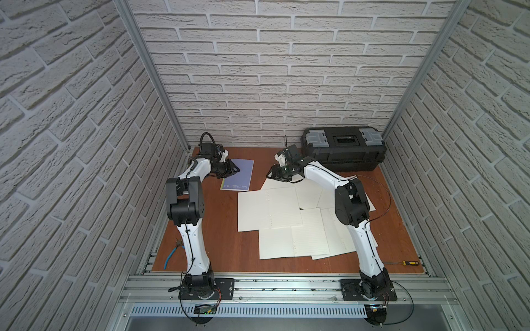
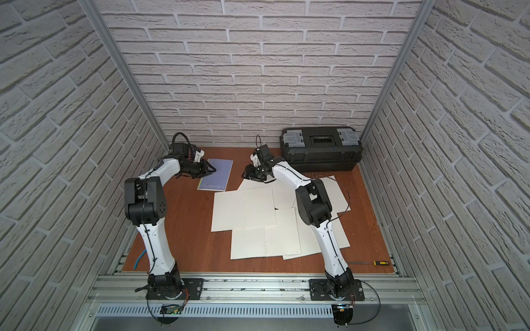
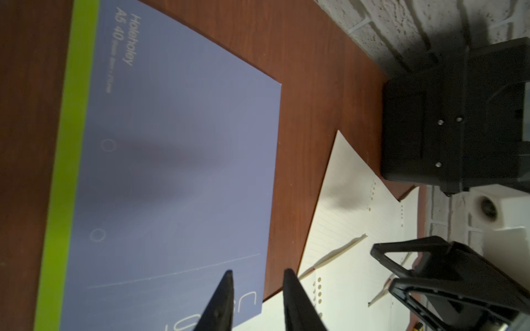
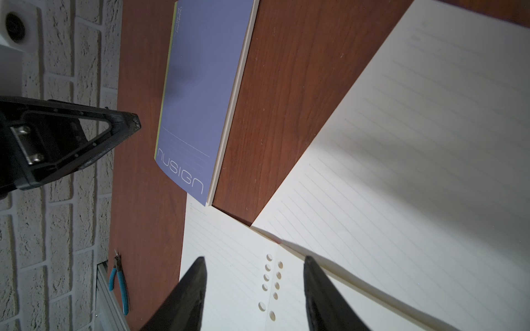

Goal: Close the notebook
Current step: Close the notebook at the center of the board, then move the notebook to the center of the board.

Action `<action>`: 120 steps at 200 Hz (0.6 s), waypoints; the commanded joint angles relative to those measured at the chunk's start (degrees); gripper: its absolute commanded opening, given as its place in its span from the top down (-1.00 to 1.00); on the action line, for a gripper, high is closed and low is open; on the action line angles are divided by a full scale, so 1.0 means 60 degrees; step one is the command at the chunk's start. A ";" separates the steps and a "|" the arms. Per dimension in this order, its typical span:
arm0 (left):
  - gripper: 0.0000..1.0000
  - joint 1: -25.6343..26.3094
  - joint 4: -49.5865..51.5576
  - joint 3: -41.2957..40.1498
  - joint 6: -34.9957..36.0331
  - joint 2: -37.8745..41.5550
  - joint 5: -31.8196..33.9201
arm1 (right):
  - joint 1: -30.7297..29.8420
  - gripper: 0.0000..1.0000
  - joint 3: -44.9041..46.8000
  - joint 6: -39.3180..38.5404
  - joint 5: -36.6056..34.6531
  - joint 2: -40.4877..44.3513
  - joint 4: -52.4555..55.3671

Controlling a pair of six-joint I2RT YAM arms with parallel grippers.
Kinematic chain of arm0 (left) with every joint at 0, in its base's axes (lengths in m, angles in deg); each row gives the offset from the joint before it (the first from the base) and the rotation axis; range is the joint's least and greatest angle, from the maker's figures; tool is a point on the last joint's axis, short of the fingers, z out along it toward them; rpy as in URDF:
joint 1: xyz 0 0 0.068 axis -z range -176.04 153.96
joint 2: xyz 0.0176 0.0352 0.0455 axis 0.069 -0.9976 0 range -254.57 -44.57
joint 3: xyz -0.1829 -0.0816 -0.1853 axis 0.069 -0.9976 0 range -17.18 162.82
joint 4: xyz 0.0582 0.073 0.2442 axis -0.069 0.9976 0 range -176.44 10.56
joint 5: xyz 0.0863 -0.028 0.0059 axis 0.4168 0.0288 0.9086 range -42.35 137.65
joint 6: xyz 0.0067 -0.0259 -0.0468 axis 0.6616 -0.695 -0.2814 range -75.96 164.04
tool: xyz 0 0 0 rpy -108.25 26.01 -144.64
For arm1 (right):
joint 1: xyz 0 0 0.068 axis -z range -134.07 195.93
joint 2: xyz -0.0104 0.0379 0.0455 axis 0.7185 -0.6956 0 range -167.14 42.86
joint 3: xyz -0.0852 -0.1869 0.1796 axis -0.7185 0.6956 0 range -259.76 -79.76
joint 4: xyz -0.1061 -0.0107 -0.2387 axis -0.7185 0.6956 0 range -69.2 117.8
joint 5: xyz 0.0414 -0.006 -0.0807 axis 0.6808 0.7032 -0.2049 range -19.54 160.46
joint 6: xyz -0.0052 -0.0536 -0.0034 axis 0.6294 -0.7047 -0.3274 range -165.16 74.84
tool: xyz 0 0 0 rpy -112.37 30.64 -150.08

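a: where's the notebook [image 1: 238, 174]?
b: flat on the table [image 1: 218, 235], far side, just left of the loose lined sheets [image 1: 269, 209]; its near corner overlaps one sheet.
a: how does it look?
b: shut, violet-blue cover up, lime strip along the spine, "nusign" in pale letters (cream page edges show in the right wrist view).
a: and the tools?
b: left tool [image 3: 256, 275] hangs over the cover's edge, tips slightly apart, nothing between. right tool [image 4: 253, 259] is over the sheets, tips wider apart, empty.
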 commanded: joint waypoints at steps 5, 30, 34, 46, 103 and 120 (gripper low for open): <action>0.39 0.0046 0.0514 0.0169 0.0403 -0.0227 0.1349 | 0.0004 -0.09 -0.0247 0.0104 -0.0008 0.0429 -0.0212; 0.41 0.0211 0.0770 0.0204 0.0700 -0.0310 0.1886 | -0.0033 -0.08 -0.0313 0.0199 0.0042 0.0316 -0.0308; 0.42 0.0251 0.0824 0.0215 0.0751 -0.0333 0.1972 | -0.0038 -0.08 -0.0331 0.0216 0.0053 0.0287 -0.0317; 0.43 0.0380 0.1044 0.0325 0.0897 -0.0450 0.2378 | -0.0065 -0.07 -0.0430 0.0268 0.0104 0.0194 -0.0338; 0.49 0.0997 0.2162 0.1076 0.1518 -0.1127 0.4163 | -0.0129 -0.06 -0.0610 0.0265 0.0114 0.0052 -0.0269; 0.51 0.1131 0.2397 0.1294 0.1591 -0.1268 0.4528 | -0.0137 -0.06 -0.0570 0.0247 0.0101 0.0083 -0.0260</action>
